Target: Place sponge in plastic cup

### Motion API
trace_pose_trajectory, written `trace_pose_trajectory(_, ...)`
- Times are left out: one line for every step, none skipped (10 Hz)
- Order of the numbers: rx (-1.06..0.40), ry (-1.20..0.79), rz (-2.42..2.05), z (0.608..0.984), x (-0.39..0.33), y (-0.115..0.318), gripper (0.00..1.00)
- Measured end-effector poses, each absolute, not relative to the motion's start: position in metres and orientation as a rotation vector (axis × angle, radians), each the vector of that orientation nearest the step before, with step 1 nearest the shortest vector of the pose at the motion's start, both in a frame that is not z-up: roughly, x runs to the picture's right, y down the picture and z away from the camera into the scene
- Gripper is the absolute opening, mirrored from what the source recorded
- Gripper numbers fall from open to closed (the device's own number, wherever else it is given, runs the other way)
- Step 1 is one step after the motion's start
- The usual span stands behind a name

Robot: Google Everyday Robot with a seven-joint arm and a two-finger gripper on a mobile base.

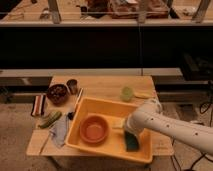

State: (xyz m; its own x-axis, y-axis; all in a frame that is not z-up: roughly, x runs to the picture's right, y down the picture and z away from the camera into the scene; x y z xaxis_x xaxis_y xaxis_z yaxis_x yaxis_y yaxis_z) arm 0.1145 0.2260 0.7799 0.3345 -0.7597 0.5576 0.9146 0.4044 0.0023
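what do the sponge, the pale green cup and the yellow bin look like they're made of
The sponge: probably soft foam, a matte teal-green block. The plastic cup: likely thin plastic, pale yellow-green, seemingly translucent. The yellow bin: probably moulded plastic, smooth, even colour, rounded rim. The gripper is inside the bin, right by the sponge.

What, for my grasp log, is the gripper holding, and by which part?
Cannot tell: the gripper is down at the sponge in the yellow tub; any hold is hidden.
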Motion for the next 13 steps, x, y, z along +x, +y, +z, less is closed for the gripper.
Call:
trace_pose_trajectory(-0.338, -0.527, -1.119, 0.7804, 0.1146, 0.2260, 0.58)
trace_pose_trajectory(-0.337, -0.531, -1.118, 0.7808, 0.1147, 0.2264, 0.48)
trace_pose_trajectory(-0.338, -0.538, -1.118, 0.7809, 0.1145, 0.2266, 0.36)
trace_pose_trajectory(-0.339, -0.547, -1.121, 0.7804, 0.1136, 0.2266, 0.30)
trace_pose_trajectory(-0.341, -0.552, -1.122, 0.7798, 0.1135, 0.2269, 0.30)
trace_pose_trajectory(-0.342, -0.555, -1.123, 0.7793, 0.1138, 0.2271, 0.30)
trace_pose_trajectory(-0.346, -0.558, -1.126, 0.7786, 0.1147, 0.2278, 0.30)
trace_pose_trajectory(-0.349, -0.557, -1.129, 0.7778, 0.1155, 0.2278, 0.30)
trace_pose_trajectory(-0.352, -0.556, -1.131, 0.7776, 0.1161, 0.2284, 0.30)
trace_pose_trajectory(-0.356, -0.554, -1.134, 0.7769, 0.1169, 0.2289, 0.30)
trace_pose_trajectory(-0.357, -0.553, -1.136, 0.7764, 0.1172, 0.2289, 0.30)
trace_pose_trajectory(-0.358, -0.552, -1.138, 0.7760, 0.1176, 0.2290, 0.30)
trace_pose_trajectory(-0.358, -0.550, -1.141, 0.7748, 0.1183, 0.2296, 0.33)
